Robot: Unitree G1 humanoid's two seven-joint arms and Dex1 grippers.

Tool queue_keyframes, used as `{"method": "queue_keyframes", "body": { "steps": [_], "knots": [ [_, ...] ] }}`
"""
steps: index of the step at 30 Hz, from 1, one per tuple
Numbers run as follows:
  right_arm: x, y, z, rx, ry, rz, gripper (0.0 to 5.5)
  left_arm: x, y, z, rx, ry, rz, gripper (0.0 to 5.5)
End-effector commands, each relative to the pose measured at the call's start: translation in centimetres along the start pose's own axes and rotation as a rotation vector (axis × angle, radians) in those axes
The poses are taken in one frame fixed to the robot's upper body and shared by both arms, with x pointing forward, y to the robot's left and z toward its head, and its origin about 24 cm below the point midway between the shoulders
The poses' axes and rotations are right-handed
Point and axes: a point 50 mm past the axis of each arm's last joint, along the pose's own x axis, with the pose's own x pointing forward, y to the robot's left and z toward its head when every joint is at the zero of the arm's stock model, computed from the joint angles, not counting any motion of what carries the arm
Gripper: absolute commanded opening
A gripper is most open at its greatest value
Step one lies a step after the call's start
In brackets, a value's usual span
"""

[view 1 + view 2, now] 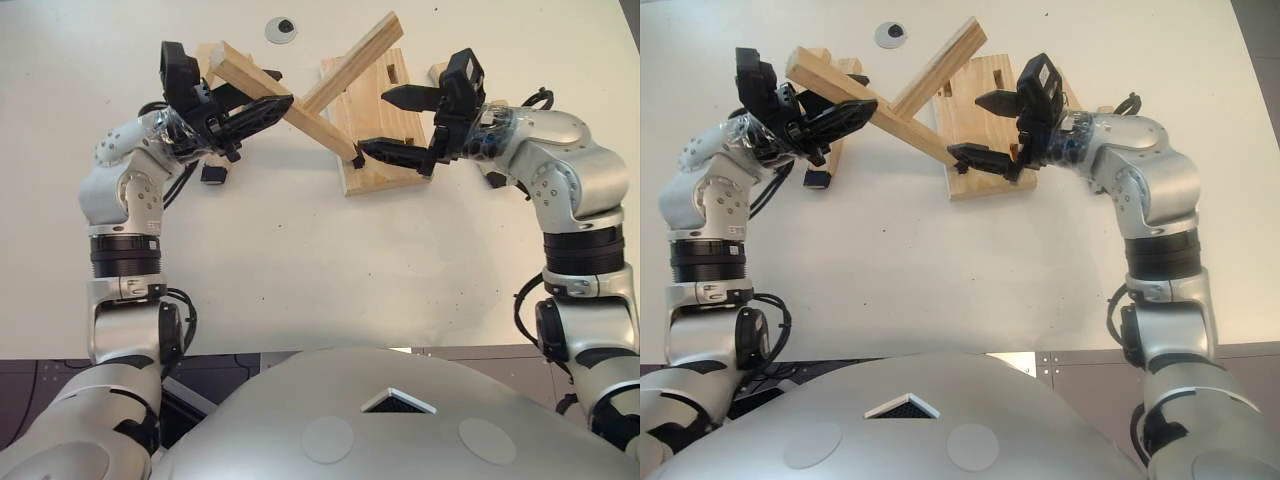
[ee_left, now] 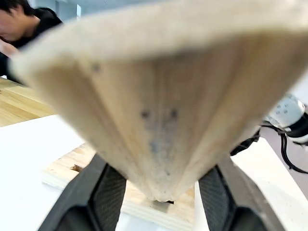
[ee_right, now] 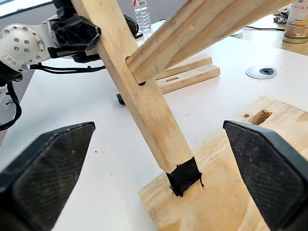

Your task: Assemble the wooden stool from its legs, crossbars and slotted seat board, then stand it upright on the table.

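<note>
Crossed legs (image 1: 318,128), judged stiff, light wood best held across flat faces, are pinched in the left gripper (image 1: 272,110), foot set on the seat board (image 1: 378,180) inside the spread right gripper (image 1: 378,123).

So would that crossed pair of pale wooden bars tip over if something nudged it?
Probably. The crossed pair of pale wooden bars leans steeply, only its black-taped end touching the flat wooden board, so without the left gripper it would likely topple. It looks stiff: thick, straight timber.
</note>
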Motion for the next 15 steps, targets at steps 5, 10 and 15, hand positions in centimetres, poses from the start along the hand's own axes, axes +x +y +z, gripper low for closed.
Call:
{"method": "queue_keyframes", "body": {
  "steps": [5,10,15],
  "knots": [
    [0.6,-1.5,-1.1,-0.021,-0.009,-0.169,4.91,1.0,0.0,0.8,0.077,0.246,-0.043,2.01],
    [0.4,-4.3,-2.3,-0.107,0.062,-0.437,4.91,1.4,0.1,1.3,0.095,0.320,-0.055,2.01],
    [-0.4,-6.8,-2.8,-0.110,0.085,-0.681,4.91,2.0,0.0,2.1,0.131,0.407,-0.078,2.01]
  ]
}}
